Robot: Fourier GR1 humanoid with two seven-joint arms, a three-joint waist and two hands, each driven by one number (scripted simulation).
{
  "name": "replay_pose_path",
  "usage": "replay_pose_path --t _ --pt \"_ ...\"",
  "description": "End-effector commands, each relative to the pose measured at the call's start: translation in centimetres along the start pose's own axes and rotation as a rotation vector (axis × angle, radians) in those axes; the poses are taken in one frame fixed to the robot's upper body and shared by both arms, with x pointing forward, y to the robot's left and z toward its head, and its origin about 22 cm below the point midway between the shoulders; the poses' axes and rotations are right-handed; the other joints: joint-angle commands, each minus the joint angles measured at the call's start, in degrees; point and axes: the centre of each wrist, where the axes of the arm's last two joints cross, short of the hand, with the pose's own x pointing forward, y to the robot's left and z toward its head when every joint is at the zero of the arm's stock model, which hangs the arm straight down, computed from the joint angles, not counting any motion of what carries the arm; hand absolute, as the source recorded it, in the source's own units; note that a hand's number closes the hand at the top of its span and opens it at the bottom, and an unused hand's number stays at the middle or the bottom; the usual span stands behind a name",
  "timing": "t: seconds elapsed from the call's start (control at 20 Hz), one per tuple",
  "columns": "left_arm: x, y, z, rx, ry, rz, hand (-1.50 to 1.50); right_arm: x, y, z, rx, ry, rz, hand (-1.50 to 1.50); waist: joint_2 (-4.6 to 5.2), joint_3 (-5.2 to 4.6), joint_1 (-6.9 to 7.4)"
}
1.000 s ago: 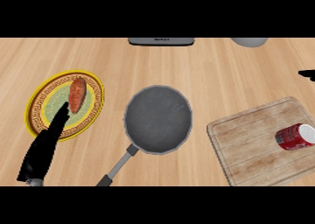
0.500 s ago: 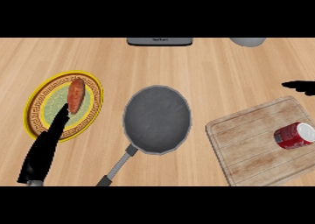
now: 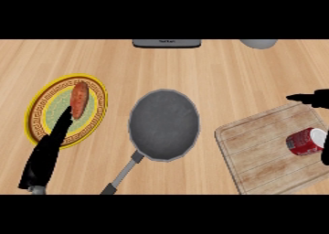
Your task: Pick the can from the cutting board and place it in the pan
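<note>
Fingers (image 3: 328, 151) of the black right hand (image 3: 321, 98) show spread wide apart at the right edge. One part is over the far corner of the pale wooden cutting board (image 3: 262, 155), another just beside the white end of the red can (image 3: 303, 142). The can stands upright on the board; whether anything touches it, I cannot tell. Left of the board sits the round grey frying pan (image 3: 164, 123). The black left hand (image 3: 49, 153) has its fingers straight and together, the tips over the yellow-rimmed plate (image 3: 31, 112) carrying a reddish-brown piece of food (image 3: 79, 97).
</note>
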Motion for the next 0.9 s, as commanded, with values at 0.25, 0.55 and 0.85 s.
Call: replay_pose_path --t 0.25,0.55,0.85 --pt "-1.6 1.3 -0.1 0.001 -0.002 0.006 0.0 -1.0 2.1 -0.3 0.037 0.065 0.039 -1.5 -0.05 -0.02 -0.27" --pt "-1.8 0.6 0.7 0.001 0.003 -0.008 0.0 -0.9 2.0 -1.6 0.067 0.072 0.047 -1.5 0.0 -0.01 0.0" --pt "-1.7 -1.0 0.2 0.0 -0.001 0.002 0.0 0.0 4.9 -3.7 0.06 0.097 0.042 -1.5 -0.01 0.0 -0.06"
